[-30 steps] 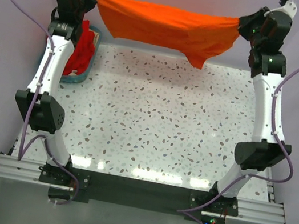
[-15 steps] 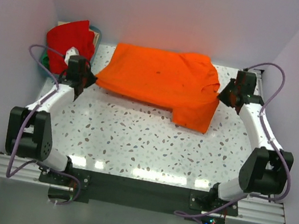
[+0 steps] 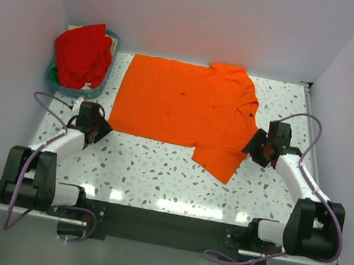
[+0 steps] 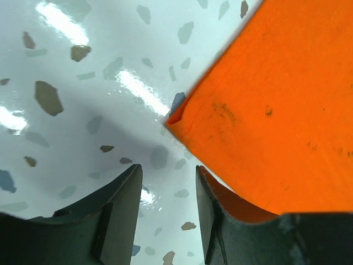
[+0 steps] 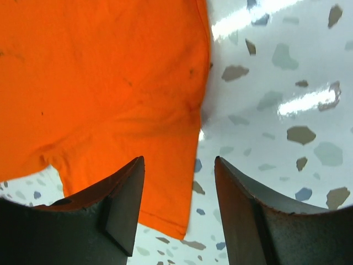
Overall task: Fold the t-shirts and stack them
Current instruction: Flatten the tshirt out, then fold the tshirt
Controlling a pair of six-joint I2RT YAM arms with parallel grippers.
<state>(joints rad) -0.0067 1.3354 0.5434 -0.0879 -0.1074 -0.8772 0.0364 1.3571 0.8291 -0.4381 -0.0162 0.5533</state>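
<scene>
The orange t-shirt (image 3: 181, 106) is spread flat on the counter (image 3: 156, 170). The left end effector (image 3: 97, 128) and right end effector (image 3: 257, 146) are held parted and empty at its near corners. The hem could be snagged and rumpled if either is drawn back low.

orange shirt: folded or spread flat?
Spread. The orange shirt lies flat on the table, body and near sleeve laid out, no fold visible.
</scene>
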